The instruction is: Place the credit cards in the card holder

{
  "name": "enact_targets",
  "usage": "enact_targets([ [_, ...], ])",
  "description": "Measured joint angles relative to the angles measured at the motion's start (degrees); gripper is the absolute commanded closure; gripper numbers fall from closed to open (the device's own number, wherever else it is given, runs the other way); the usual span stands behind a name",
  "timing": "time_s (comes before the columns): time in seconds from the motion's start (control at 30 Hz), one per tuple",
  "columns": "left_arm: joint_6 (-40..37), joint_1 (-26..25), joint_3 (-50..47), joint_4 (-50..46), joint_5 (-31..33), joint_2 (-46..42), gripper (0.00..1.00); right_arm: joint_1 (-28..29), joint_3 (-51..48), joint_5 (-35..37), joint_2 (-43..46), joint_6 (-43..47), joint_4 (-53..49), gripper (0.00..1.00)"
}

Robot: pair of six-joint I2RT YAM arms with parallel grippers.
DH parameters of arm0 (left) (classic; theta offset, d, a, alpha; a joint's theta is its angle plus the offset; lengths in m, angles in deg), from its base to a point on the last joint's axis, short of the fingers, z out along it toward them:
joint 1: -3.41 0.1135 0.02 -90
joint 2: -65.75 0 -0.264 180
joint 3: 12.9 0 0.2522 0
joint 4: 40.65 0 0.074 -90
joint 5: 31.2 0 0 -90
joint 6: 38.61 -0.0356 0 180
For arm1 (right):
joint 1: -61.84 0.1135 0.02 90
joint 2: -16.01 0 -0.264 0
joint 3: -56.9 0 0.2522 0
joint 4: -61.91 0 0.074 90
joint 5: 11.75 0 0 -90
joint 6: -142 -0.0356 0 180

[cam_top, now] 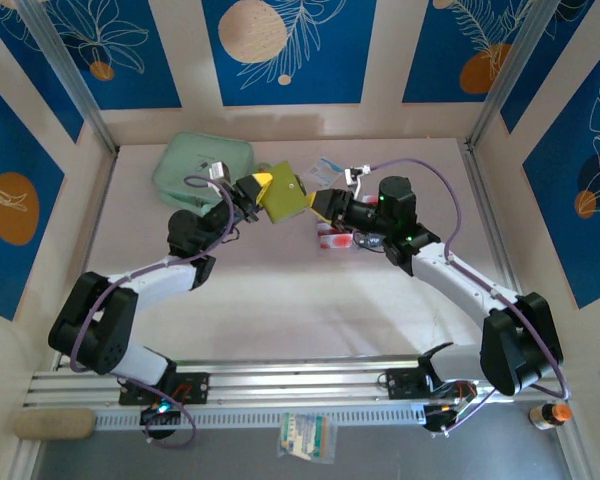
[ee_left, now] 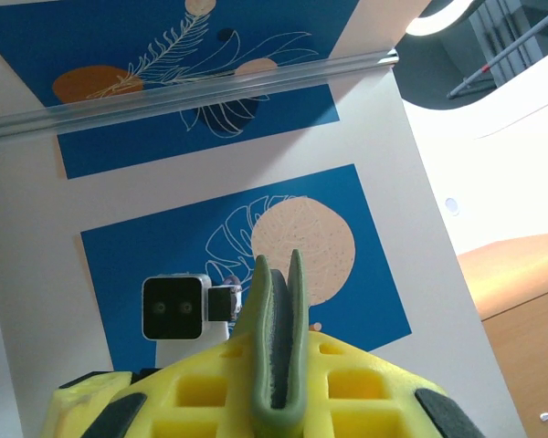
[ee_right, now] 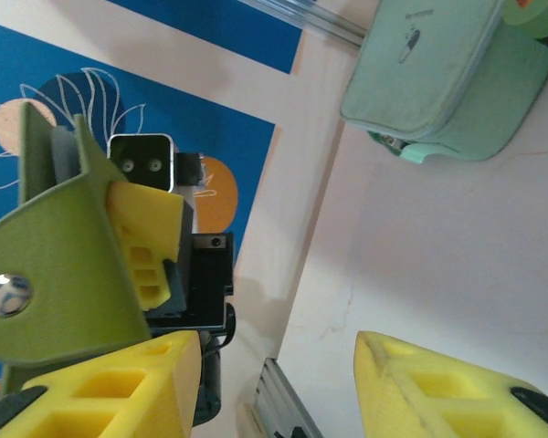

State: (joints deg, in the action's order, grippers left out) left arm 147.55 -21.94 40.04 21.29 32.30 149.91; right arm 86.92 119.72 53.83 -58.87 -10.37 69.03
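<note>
The olive-green card holder (cam_top: 288,193) hangs above the table's far middle, with my left gripper (cam_top: 262,190) shut on its left edge. In the left wrist view the card holder (ee_left: 267,301) stands edge-on, slightly parted, between the yellow fingers (ee_left: 370,379) of the left gripper (ee_left: 276,351). My right gripper (cam_top: 325,205) is open just right of the holder, with nothing between its fingers. From the right wrist, the card holder (ee_right: 55,265) with its snap shows to the left of the open right gripper (ee_right: 274,365). Whitish credit cards with red (cam_top: 335,240) lie on the table, partly hidden under the right arm.
A mint-green zip pouch (cam_top: 202,165) (ee_right: 438,82) lies at the back left of the table. A white-and-blue sachet (cam_top: 330,165) lies behind the grippers. Blue patterned walls enclose the table on three sides, and a metal rail (cam_top: 300,380) runs along its near edge.
</note>
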Motion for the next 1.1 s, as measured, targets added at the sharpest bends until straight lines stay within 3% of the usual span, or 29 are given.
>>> enact_targets([
  [0.43,0.07,0.00,0.00,0.15,0.15,0.00,1.00,-1.40,-6.62,-1.81,4.35,-5.88,9.25,0.52],
  [0.73,0.96,0.00,0.28,0.17,0.72,0.00,1.00,2.08,-7.63,-1.92,2.60,-9.79,17.44,0.52],
  [1.1,1.05,0.00,0.63,0.17,1.09,0.00,1.00,3.67,-7.69,-1.29,2.21,-10.36,19.41,0.53],
])
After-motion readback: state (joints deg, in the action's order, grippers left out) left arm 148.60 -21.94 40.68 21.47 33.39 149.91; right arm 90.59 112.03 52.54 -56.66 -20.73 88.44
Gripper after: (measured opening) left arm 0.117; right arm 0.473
